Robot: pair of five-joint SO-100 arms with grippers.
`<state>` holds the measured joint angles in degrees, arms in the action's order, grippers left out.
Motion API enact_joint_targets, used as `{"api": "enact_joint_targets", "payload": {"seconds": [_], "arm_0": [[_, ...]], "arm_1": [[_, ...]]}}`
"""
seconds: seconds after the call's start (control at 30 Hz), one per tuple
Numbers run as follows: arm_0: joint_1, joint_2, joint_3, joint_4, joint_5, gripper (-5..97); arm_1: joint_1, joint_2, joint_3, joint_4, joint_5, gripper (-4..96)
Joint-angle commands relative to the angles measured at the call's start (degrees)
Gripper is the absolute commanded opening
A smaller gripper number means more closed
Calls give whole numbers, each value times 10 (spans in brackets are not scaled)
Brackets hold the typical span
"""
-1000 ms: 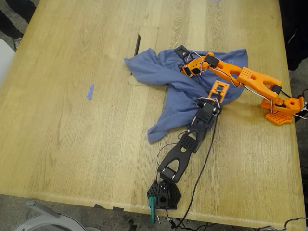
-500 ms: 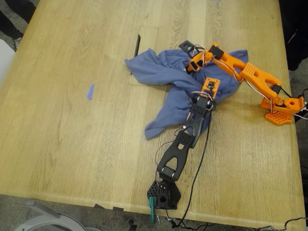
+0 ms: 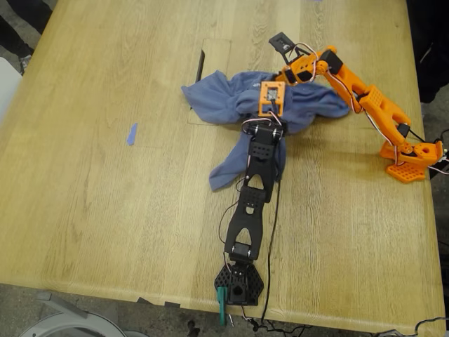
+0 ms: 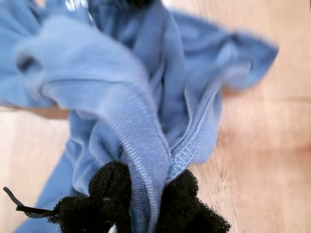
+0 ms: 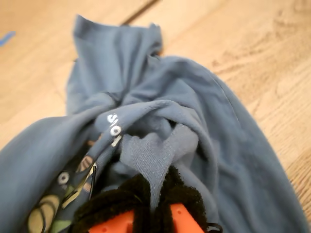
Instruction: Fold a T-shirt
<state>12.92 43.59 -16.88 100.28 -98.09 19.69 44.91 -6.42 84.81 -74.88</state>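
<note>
The slate-blue T-shirt [image 3: 224,98] lies crumpled on the wooden table, with one flap trailing toward the near edge. My first gripper [image 3: 270,114], on the black arm, is shut on a ribbed hem of the T-shirt [image 4: 121,73], which runs between its black foam pads [image 4: 109,182]. My second gripper [image 3: 284,74], on the orange arm, is shut on a fold of the T-shirt [image 5: 160,82] just above the table. The colourful print [image 5: 53,194] and white lettering [image 5: 114,124] show beside that fold. Both grippers sit close together over the bunched middle.
A small blue tape scrap [image 3: 131,133] lies on the table toward the exterior view's left. A rectangular cut-out with a dark slot [image 3: 200,64] sits beside the shirt. The orange base [image 3: 410,161] stands at the exterior view's right and the black base [image 3: 238,284] at the near edge, trailing cables.
Both grippers have moved toward the far side and the first also toward the exterior view's left, dragging part of the shirt with them. The black arm has stretched out, and the cloth is more bunched.
</note>
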Motion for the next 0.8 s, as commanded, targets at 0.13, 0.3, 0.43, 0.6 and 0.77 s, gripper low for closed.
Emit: {"api": "enact_joint_targets", "payload": {"seconds": [0.13,0.3,0.43,0.6,0.77], "arm_0": [[8,167,-22,-17,7,0],[2,216,-22,-24,16,0],[-30,258,-22,-47,18,0],[-95,301,-23,-113,19,0],[-124,333,-24,-133,19,0]], "arm_1": [[-7,108,-10,-28,-10,0],[-1,159,-10,-52,-17,0],[4,197,-10,-78,-20,0],[13,233,-10,-128,-23,0],[35,258,-10,-188,-24,1]]}}
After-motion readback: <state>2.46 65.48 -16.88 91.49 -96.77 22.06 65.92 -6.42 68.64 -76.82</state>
